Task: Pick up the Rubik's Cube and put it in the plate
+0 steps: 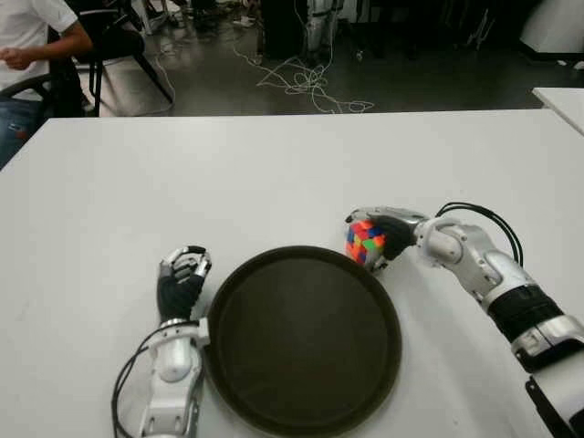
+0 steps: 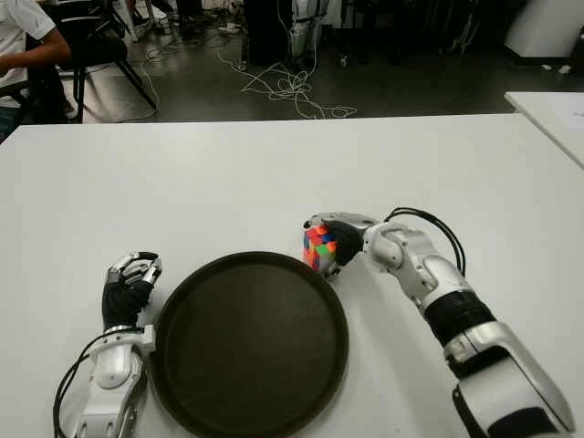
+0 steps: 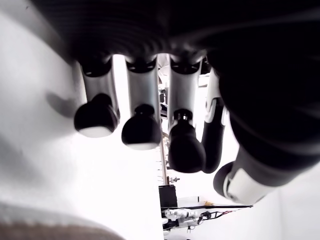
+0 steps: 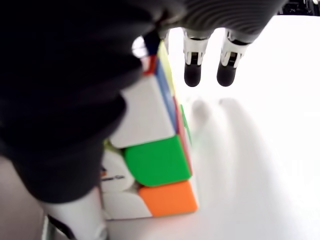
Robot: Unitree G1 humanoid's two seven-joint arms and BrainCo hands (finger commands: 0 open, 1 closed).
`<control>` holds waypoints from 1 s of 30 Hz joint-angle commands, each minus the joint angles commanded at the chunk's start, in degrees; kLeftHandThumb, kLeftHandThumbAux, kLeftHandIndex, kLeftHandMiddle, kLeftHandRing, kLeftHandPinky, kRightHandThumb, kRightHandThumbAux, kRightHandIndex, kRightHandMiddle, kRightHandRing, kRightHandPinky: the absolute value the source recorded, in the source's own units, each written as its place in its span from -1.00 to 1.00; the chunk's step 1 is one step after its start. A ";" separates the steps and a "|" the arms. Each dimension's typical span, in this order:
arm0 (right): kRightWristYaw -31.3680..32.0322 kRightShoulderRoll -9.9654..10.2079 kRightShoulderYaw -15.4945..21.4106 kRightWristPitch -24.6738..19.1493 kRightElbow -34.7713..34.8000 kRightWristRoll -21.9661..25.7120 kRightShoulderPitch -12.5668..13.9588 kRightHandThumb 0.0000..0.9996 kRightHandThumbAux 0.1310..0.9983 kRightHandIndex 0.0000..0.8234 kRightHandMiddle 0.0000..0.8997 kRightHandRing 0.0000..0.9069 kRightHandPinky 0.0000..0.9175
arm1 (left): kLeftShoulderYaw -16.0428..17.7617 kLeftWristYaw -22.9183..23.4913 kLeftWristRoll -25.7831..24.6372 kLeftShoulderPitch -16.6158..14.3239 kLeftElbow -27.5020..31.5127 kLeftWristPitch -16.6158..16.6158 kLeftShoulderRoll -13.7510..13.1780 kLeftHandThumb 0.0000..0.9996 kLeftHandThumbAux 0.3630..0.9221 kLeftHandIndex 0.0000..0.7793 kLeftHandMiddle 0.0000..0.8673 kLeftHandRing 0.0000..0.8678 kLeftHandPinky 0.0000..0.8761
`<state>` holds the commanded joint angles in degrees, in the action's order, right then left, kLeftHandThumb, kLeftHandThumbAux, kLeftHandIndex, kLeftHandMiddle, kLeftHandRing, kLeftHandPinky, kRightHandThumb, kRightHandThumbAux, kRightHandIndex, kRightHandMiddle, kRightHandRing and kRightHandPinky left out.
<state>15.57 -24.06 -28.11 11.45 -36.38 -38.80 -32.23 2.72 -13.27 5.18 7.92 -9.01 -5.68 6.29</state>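
One hand works: right hand (image 1: pixel 379 239) open at Rubik's Cube (image 1: pixel 365 243) just off the plate (image 1: pixel 274 415) rim, ready to grasp it; left hand (image 1: pixel 182 276) curled empty beside the plate's left edge.

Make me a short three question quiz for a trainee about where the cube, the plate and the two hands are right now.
1. True or false: the Rubik's Cube already lies in the plate.
2. Which hand is at the cube? A) left hand B) right hand
3. Fill in: the left hand shows beside the plate's ____ rim, holding nothing.

Key
1. False; it stands just outside the plate's far right rim, on the white table.
2. B; its fingers are open at the cube.
3. Left.
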 joint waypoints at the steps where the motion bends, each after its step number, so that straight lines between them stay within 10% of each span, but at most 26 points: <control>1: -0.93 -0.04 -0.11 -0.07 0.08 -0.43 0.04 -1.00 0.81 -0.37 -0.48 -0.44 -0.47 | 0.02 0.10 -0.01 0.03 0.04 -0.08 -0.03 0.41 0.22 0.14 0.87 0.93 0.92; 13: -14.08 1.99 0.36 -4.49 -0.69 -3.89 0.80 -0.79 0.77 0.33 0.52 0.56 0.53 | 0.52 -0.16 -0.04 -0.14 -0.71 -0.61 0.00 0.42 0.22 0.14 0.89 0.94 0.92; 30: -16.38 3.00 1.81 -6.15 -0.33 -2.04 1.38 -0.61 0.69 0.43 0.65 0.68 0.66 | 0.54 -0.21 0.35 -0.34 -2.05 -2.63 -0.34 0.42 0.22 0.14 0.90 0.94 0.92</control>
<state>-0.81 -21.06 -26.30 5.30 -36.71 -40.84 -30.85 3.26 -13.49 5.53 7.57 -11.06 -8.31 5.94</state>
